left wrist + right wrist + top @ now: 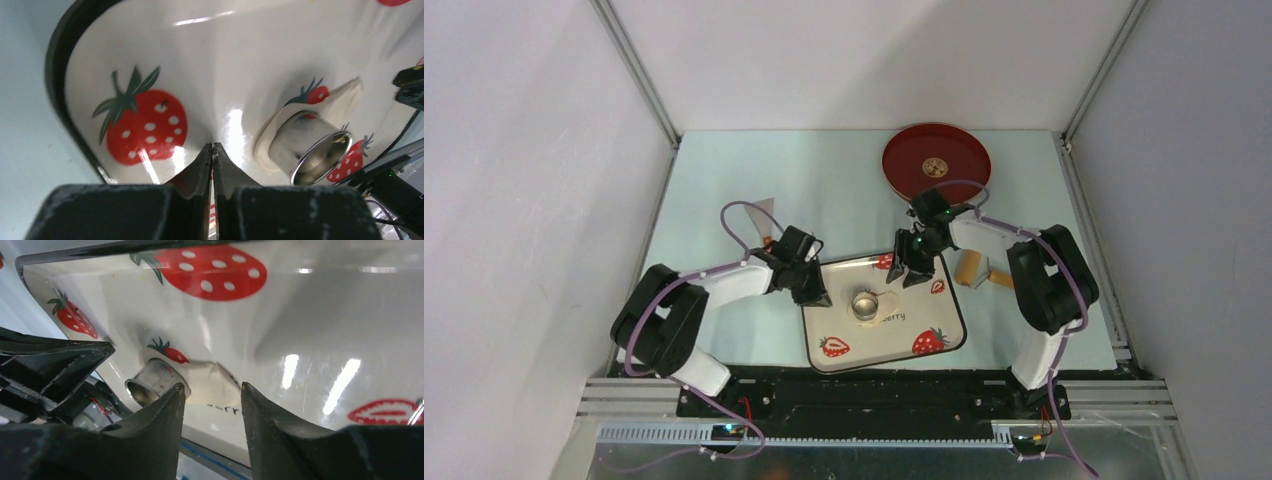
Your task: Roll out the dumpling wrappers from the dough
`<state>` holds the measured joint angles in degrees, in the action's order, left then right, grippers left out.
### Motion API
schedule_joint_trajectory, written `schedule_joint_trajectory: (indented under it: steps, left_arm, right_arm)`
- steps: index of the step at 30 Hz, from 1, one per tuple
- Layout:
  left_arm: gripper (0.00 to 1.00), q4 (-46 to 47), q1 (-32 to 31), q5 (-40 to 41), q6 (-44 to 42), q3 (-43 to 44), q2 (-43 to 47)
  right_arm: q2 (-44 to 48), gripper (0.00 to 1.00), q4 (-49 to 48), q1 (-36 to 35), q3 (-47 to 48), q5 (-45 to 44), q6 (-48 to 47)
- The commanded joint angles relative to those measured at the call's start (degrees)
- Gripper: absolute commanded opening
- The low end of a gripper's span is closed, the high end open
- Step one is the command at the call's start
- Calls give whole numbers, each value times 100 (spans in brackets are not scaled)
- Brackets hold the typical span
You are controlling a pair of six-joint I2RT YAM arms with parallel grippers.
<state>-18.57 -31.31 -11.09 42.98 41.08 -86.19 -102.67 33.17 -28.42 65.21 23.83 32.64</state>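
**View coverage.** Only the top view shows the red tray (904, 165) at the far side of the bench (724, 180) and the wooden roller (969, 268) just right of the strawberry plate (839, 325). Only the wrist views show the jaw condition up close.

**Jaws.** The left jaws are clenched tip to tip and empty, over the plate's left part. The right jaws are released, with a clear gap and nothing grasped, at the plate's far edge.

**Dough.** The dough (345, 100) lies near the plate's middle, apart from both sets of jaws. It is to the right of the left tips and ahead of the right gap. It is a cream-white, flattened, irregular sheet with one pointed flap. The steel ring cutter (310, 150) stands on it.
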Motion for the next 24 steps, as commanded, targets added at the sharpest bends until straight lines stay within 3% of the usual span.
schedule_joint_trajectory:
  steps: [1, 4, 15, 24]
  left_arm:
    - [6, 198, 34, 46, -176, 139, -522]
    - [3, 207, 21, 100, -176, 115, -730]
    - [1, 211, 23, 174, -191, 3, -1000]
    - [0, 214, 21, 145, -204, 13, -1083]
  right_arm:
    - [-321, 45, 63, -78, 451, -22, -231]
    - [-505, 36, 71, -112, 580, -11, -269]
    - [-995, 18, -90, -275, 686, 61, -362]
    - [-1151, 14, 177, -454, 712, -274, -613]
